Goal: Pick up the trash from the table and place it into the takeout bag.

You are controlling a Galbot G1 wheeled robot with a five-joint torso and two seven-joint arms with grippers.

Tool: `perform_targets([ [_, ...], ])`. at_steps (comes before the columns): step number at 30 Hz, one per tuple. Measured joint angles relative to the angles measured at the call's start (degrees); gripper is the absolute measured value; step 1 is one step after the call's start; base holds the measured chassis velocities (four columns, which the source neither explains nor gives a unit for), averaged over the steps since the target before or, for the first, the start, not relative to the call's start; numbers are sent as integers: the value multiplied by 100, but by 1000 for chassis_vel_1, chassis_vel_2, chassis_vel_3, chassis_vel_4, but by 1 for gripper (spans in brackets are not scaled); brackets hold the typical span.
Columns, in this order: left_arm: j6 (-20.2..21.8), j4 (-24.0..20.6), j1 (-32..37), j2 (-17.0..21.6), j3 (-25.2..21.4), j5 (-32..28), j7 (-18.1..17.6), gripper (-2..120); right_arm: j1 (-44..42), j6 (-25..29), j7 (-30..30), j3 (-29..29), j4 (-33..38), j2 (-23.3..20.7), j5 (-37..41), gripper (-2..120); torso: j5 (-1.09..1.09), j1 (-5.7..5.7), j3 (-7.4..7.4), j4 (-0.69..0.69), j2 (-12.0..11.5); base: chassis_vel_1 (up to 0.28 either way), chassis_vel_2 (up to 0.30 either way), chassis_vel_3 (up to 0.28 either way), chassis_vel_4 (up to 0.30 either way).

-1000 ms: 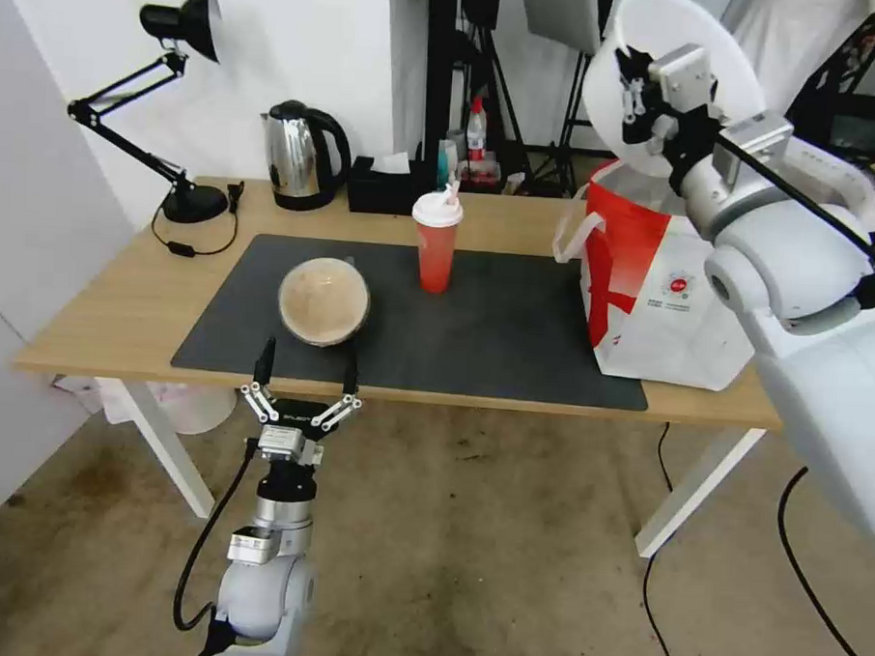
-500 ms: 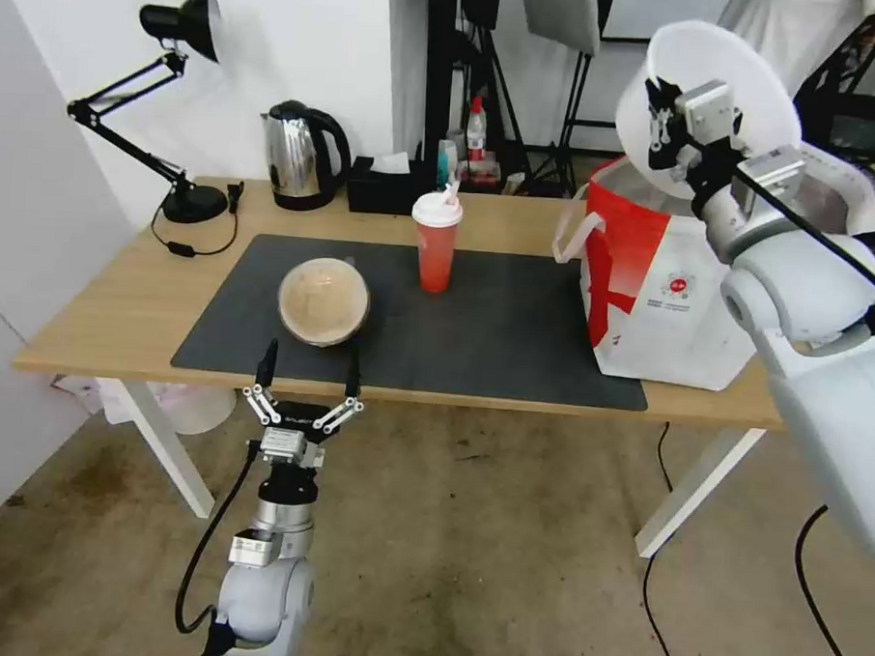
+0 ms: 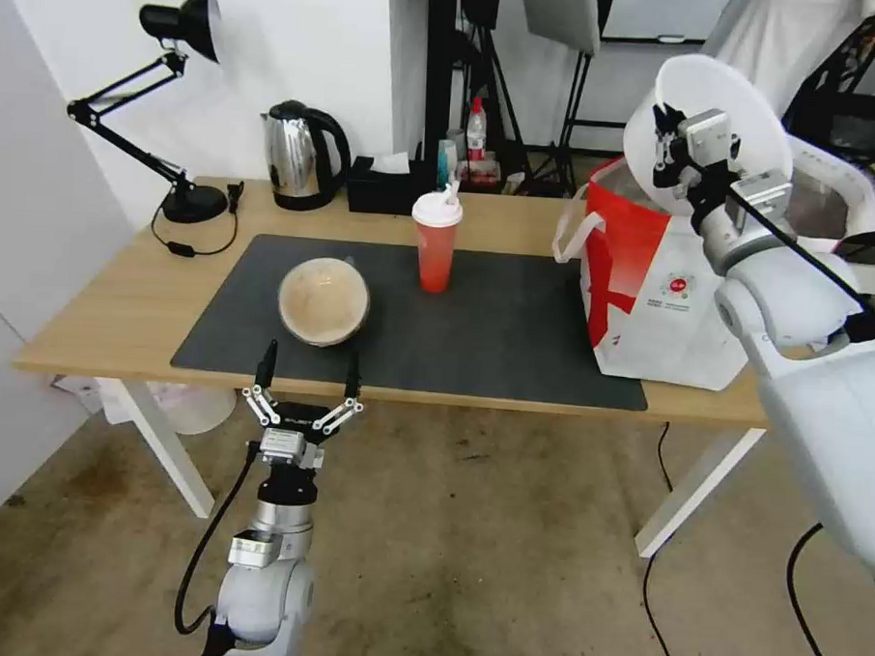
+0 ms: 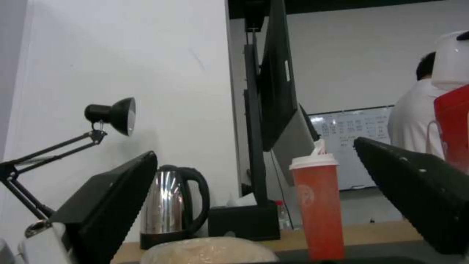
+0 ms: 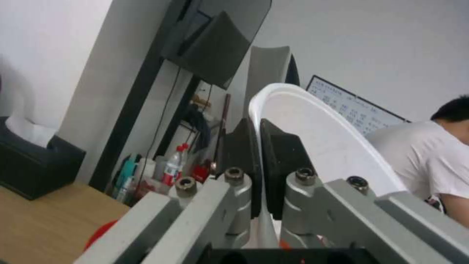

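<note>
Upper right of the head view: right gripper (image 3: 679,145) clamped on the rim of the white bowl (image 3: 747,109), tipped on edge above the open mouth of the takeout bag (image 3: 666,290). Right wrist view confirms it, both pads pinched against the thin rim (image 5: 258,121). Compared with a second ago, shifted rightward and a little lower, so now more squarely over the bag's opening rather than over its near-left corner. Probably means the first piece of trash is about to be let go into the bag; not yet inside, no contents of the bowl visible from here.

Lower left of the head view: left gripper (image 3: 305,380) spread wide and empty, parked above the front edge of the worktop (image 3: 109,323), unchanged from the earlier pictures. Straight ahead of it on the dark mat (image 3: 514,341), the beige bowl (image 3: 324,301); farther back, centre of frame, the red cup (image 3: 435,241) with lid and straw. Both untouched, so two of three items left.

Writing: small round red logo (image 3: 678,285) on the bag's white face, with tiny lines under it, unreadable. Lettering on the left gripper's black body, too small to make out. Pale mark on the cup in the left wrist view (image 4: 318,205), illegible. Whiteboard (image 4: 351,135) scribbles in the background likewise.
</note>
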Motion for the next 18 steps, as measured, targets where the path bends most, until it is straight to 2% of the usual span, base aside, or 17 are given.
perform_targets([
  [18, -2, 46, -6, 0, -13, 1, 1, 100, 259, 335, -122, -108, -640, 177, -142, 0, 0, 2, 0, 0, 0, 0, 0, 0, 0],
])
